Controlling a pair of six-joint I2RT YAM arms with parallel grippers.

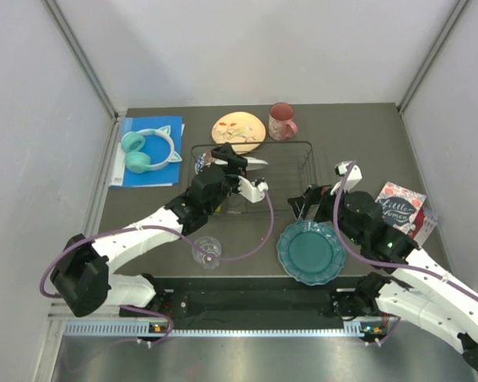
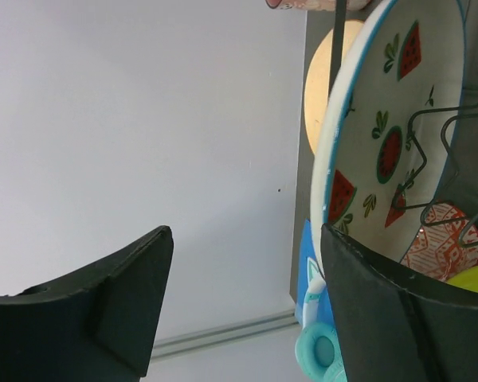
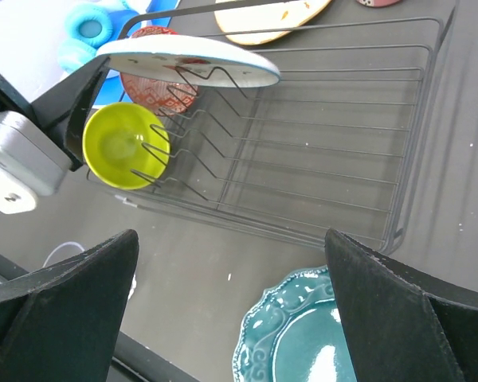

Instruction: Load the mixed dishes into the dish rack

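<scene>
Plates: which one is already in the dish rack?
The white watermelon-print plate, on edge among the wires of the dish rack. The cream floral plate lies flat behind the rack, the teal scalloped plate flat in front.

The left arm stretches from its base at the near left corner diagonally forward and to the right, with the wrist rolled so that the left claw lies on its side, its two black fingers spread wide with nothing between them. The right arm runs from the near right corner forward and to the left, its right claw angled downward, fingers parted wide and gripping nothing
</scene>
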